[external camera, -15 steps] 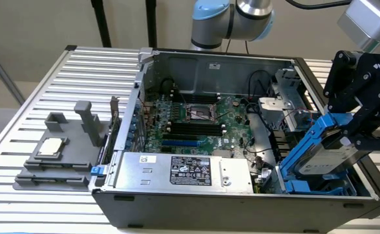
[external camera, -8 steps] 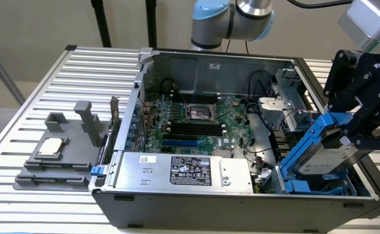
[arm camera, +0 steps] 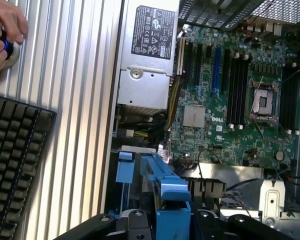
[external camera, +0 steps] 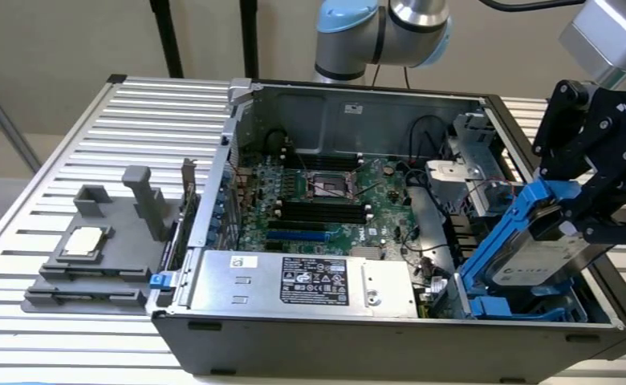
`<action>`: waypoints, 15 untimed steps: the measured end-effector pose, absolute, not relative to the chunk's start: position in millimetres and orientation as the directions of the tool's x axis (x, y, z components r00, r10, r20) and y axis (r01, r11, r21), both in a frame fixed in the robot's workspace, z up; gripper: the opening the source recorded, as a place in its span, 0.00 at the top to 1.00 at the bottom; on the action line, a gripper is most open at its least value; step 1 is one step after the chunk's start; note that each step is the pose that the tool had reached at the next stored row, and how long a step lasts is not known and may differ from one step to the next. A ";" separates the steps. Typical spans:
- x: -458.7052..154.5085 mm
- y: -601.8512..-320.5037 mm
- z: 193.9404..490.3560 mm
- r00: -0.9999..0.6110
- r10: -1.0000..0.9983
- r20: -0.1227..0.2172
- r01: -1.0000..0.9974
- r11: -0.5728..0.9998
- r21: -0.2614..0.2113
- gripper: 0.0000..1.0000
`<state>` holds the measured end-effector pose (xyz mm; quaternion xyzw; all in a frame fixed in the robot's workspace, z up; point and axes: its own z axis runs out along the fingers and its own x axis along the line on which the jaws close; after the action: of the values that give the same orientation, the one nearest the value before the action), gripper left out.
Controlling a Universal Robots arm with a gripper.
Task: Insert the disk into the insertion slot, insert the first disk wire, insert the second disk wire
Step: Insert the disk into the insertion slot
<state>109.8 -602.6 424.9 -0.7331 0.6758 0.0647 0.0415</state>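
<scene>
Silver metal strips make up the counter. It looks hard and is full of grooves. Near its edge on the exterior view's left sits a grey plastic stand.

Next comes the open computer box, which takes up the middle of the counter. Along its front wall lies a silver power box. Behind that is a green board. Black wires lie between the board and the slot.

The slot is in the front corner of the computer box, on the exterior view's right. It has blue rails. The disk hangs tilted over it, low end down by the rails. I cannot tell if they touch. The black end effector is pinching the disk at its high end.

I think the disk is stiff and heavy for its size. Its smooth metal could slip, and a bump could hurt it. The blue frame around it is plastic and may bend a little. The frame's end looks like a good place to hold.

The room here is tight, with metal walls and wires close by.

In the wrist view, a person's hand rests on the counter beside a black keyboard, well apart from the disk.
</scene>
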 end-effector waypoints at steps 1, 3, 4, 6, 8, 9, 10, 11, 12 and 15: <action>109.9 -602.8 423.9 0.079 -0.985 -0.153 -0.996 -0.084 0.026 0.67; 110.3 -603.5 422.5 0.081 -0.985 -0.155 -0.996 -0.086 0.026 0.67; 110.8 -604.0 421.6 0.082 -0.984 -0.156 -0.996 -0.087 0.026 0.67; 111.7 -604.7 420.9 0.083 -0.984 -0.158 -0.996 -0.088 0.026 0.67; 111.8 -604.6 421.0 0.083 -0.984 -0.158 -0.996 -0.088 0.026 0.67; 111.8 -604.7 421.2 0.083 -0.984 -0.158 -0.996 -0.088 0.026 0.67; 111.9 -604.7 421.4 0.083 -0.984 -0.158 -0.996 -0.088 0.026 0.67; 112.0 -604.7 421.7 0.083 -0.984 -0.158 -0.996 -0.088 0.026 0.67; 112.0 -604.7 422.0 0.083 -0.984 -0.158 -0.996 -0.088 0.025 0.67; 112.2 -604.7 424.5 0.084 -0.984 -0.159 -0.996 -0.089 0.025 0.67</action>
<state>112.2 -604.7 424.5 -0.7347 0.6735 0.0674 0.0447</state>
